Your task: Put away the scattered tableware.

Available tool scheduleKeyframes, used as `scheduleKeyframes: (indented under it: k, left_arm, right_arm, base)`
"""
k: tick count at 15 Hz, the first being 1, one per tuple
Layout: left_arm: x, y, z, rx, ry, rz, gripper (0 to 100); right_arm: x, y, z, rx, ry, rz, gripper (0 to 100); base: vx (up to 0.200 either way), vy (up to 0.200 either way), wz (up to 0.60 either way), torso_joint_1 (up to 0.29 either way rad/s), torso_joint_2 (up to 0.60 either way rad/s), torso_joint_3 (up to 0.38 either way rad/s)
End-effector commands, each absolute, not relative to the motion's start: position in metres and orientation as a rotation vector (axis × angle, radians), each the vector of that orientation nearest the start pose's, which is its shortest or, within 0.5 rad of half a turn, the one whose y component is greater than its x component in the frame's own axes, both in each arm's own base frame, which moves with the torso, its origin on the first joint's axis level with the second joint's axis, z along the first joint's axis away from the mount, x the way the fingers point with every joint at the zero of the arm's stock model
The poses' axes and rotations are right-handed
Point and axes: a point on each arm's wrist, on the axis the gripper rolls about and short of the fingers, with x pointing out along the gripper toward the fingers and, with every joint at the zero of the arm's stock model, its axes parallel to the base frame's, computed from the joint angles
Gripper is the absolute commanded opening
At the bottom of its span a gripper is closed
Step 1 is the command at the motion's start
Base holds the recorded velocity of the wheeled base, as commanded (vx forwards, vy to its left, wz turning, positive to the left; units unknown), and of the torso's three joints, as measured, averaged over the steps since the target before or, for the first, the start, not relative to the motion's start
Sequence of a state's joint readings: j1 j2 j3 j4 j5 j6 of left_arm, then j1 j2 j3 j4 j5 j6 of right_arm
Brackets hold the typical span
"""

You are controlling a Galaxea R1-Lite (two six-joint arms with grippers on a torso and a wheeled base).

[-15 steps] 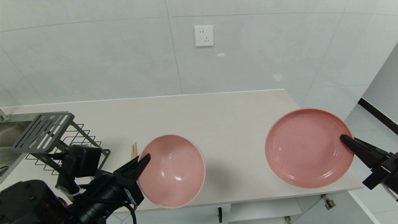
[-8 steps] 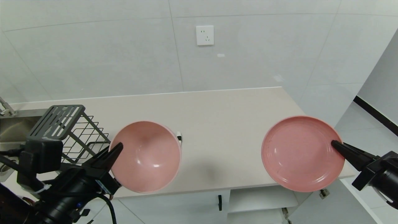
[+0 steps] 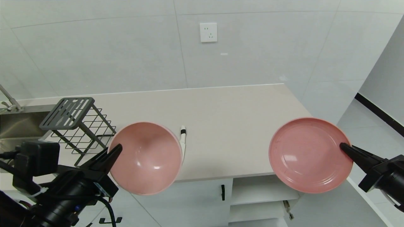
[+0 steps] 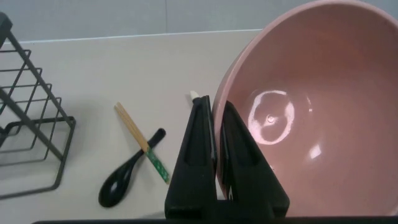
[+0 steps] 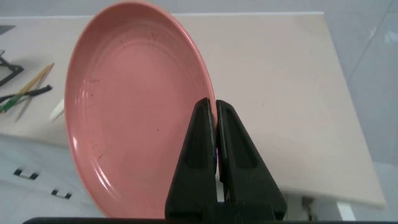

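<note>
My beige desk (image 3: 221, 107) carries a dark wire rack (image 3: 79, 126) beyond and left of my left gripper (image 3: 117, 148). Chopsticks (image 4: 134, 127), a black spoon (image 4: 118, 186) and a white utensil (image 3: 182, 137) lie below that gripper.

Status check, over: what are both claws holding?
Left claw shut on pink bowl rim. Right claw shut on pink plate rim. Black spoon, chopsticks loose on counter.
</note>
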State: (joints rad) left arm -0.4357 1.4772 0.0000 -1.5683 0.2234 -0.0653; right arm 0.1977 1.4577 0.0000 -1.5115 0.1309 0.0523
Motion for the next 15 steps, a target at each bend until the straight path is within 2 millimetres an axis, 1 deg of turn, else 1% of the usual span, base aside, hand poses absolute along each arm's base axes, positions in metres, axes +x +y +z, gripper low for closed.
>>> scheduleKeyframes:
  k: [1, 2, 3, 4, 5, 10, 12, 15]
  left_arm:
    - [0.152, -0.065, 0.14, -0.094, -0.076, -0.216, 0]
    - [0.152, -0.065, 0.14, -0.094, -0.076, -0.216, 0]
    - [0.152, -0.066, 0.14, -0.094, -0.076, -0.219, 0]
    - [0.152, -0.066, 0.14, -0.094, -0.076, -0.219, 0]
    - [0.152, -0.066, 0.14, -0.094, -0.074, -0.219, 0]
    - [0.153, -0.067, 0.14, -0.093, -0.071, -0.22, 0]
    - [0.154, -0.067, 0.138, -0.091, -0.062, -0.22, 0]
    - [0.156, -0.076, 0.131, -0.079, -0.023, -0.26, 0]
  right_arm:
    - [0.153, 0.034, 0.142, 0.057, -0.051, 0.33, 0]
    - [0.153, 0.034, 0.142, 0.057, -0.051, 0.33, 0]
    - [0.146, 0.032, 0.144, 0.058, -0.043, 0.328, 0]
    - [0.143, 0.031, 0.144, 0.059, -0.038, 0.328, 0]
    - [0.139, 0.03, 0.145, 0.059, -0.031, 0.325, 0]
    - [0.132, 0.025, 0.145, 0.058, -0.016, 0.298, 0]
    - [0.126, 0.022, 0.144, 0.059, 0.005, 0.282, 0]
    - [0.117, 0.02, 0.142, 0.059, 0.039, 0.274, 0]
  base:
    - [0.0, 0.0, -0.6, 0.002, 0.0, 0.002]
    - [0.0, 0.0, -0.6, 0.002, -0.01, 0.007]
    - [0.0, 0.0, -0.6, 0.007, 0.0, 0.002]
    - [0.0, 0.0, -0.6, 0.012, 0.0, -0.002]
    - [0.0, 0.0, 0.0, 0.0, 0.0, 0.0]
    - [0.0, 0.0, 0.0, 0.0, 0.0, 0.0]
    - [0.0, 0.0, 0.0, 0.0, 0.0, 0.0]
    - [0.0, 0.0, 0.0, 0.0, 0.0, 0.0]
